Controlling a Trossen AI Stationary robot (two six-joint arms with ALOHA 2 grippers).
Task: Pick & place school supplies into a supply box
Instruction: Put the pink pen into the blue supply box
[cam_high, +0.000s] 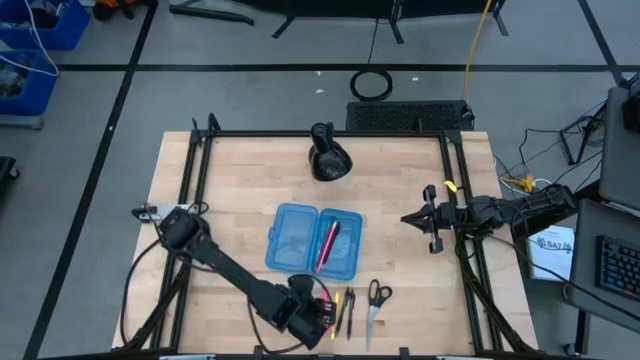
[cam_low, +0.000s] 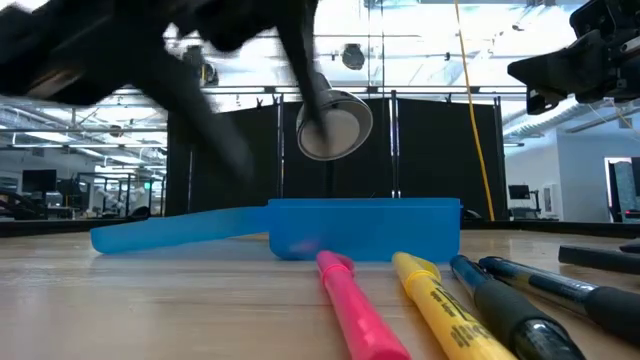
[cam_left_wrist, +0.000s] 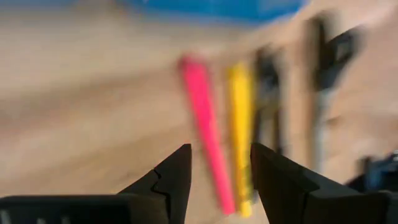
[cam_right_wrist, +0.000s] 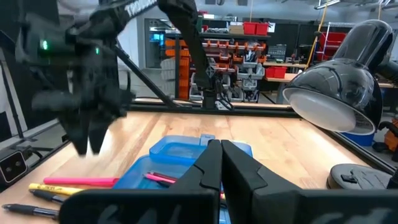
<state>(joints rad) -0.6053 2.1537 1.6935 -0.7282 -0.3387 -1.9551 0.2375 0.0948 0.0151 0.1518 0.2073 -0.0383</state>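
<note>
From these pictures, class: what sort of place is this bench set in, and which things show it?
Probably a robotics lab or workshop: a wooden table ringed by a black frame, cables across the floor, and shelves of red and orange parts bins behind.

Left gripper sits over the pens, crowding that front edge. Box fills table centre; lamp blocks behind it. Open wood between box and right gripper.
</note>
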